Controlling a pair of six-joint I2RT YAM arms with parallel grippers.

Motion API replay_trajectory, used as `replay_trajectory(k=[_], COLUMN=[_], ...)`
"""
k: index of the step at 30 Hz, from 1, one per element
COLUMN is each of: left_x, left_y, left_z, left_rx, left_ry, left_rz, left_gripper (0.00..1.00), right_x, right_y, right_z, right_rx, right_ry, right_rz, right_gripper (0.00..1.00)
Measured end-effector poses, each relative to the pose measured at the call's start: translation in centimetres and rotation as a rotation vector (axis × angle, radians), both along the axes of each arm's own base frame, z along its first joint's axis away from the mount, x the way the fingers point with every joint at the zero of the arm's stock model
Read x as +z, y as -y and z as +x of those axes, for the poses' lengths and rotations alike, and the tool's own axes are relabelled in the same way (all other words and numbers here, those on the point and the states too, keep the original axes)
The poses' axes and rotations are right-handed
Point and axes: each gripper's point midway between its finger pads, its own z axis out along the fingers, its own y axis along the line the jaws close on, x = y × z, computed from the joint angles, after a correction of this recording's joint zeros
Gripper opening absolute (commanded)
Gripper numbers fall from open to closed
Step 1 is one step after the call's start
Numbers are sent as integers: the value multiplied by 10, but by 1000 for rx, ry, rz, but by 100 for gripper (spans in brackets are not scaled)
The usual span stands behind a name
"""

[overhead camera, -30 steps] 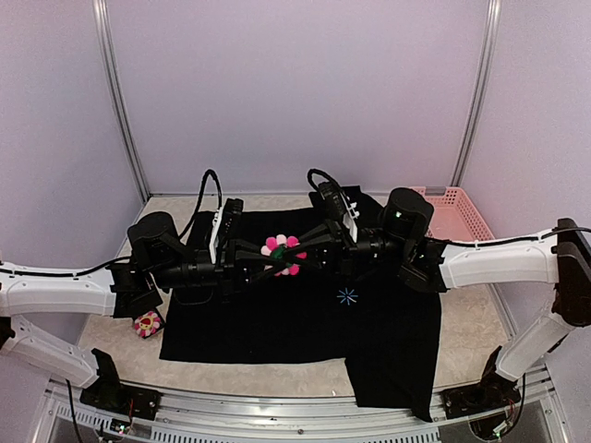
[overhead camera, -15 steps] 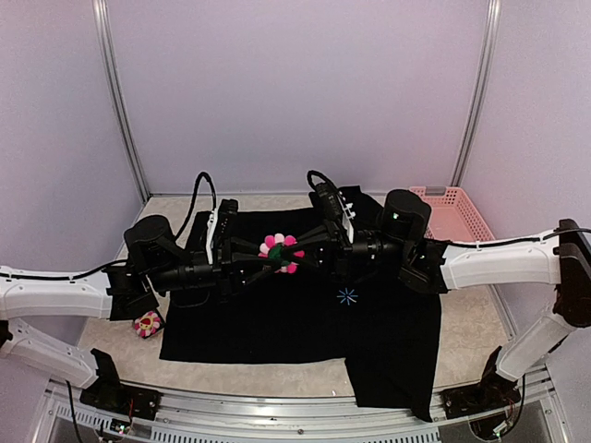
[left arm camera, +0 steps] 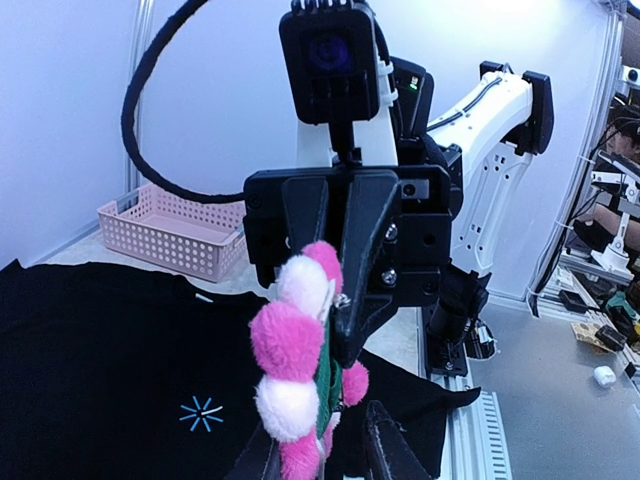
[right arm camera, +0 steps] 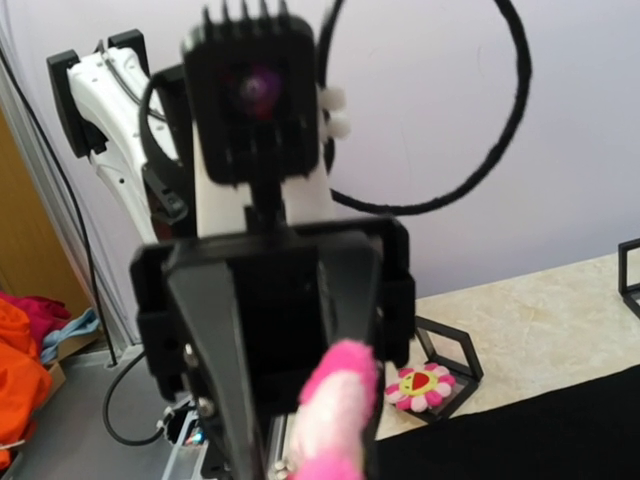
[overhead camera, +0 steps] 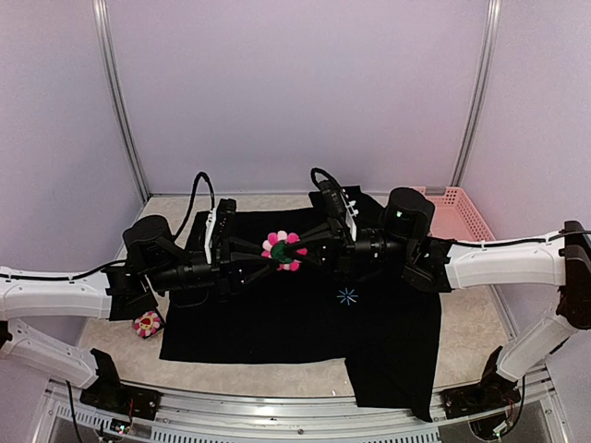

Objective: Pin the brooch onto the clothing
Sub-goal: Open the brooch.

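Observation:
The brooch, a pink and white plush flower with a green back, hangs in the air above the black T-shirt. My left gripper is partly open around it on the left and my right gripper holds it from the right, tips meeting. In the left wrist view the brooch is edge-on between my left gripper's fingers, and the right gripper pinches its upper edge by a metal pin. The light-blue starburst lies right of and below the brooch. In the right wrist view the brooch is blurred; that gripper's own fingers are out of frame.
A second flower brooch lies on a black stand left of the T-shirt, also in the right wrist view. A pink basket stands at the back right. The T-shirt's front right part hangs over the table's near edge.
The brooch has tipped a little, showing more of its green back from above. My left gripper has opened partway, my right gripper stays closed on it, and both have shifted only slightly.

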Motion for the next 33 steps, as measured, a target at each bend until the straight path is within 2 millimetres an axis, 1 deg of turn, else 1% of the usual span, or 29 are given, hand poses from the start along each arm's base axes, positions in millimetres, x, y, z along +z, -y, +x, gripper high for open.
replay_trajectory(k=[4,13,14,15,17,18,23,31,33], left_x=[-7,-8,-8,-7,-7,-7,-7,-7,-7], left_y=[3,2,2,2,1,1,0,-1,-1], left_z=[0,3,3,4,5,6,6,7,7], left_rx=[-16,-14,-13,-13,-11,-8,-14,-11,-11], left_ry=[-20,-43,-45,-47,-50,-53,-53,-54,-53], left_rz=[14,9,7,5,2,2,1,1,1], left_gripper=[23,23,22,18,6,3,0,0,0], right_x=[-2,-5,-5,-5,-5,-5,-4,-4,-4], right_y=[0,-4,-5,-5,-7,-8,-9,-10,-10], right_z=[0,2,2,2,0,-1,-3,-2,-1], right_rx=[1,3,5,6,15,19,28,27,26], right_ry=[-7,-5,-4,-1,2,4,6,14,13], right_rz=[-7,-17,-17,-18,-19,-20,-25,-37,-38], right_gripper=[0,0,0,0,0,0,0,0,6])
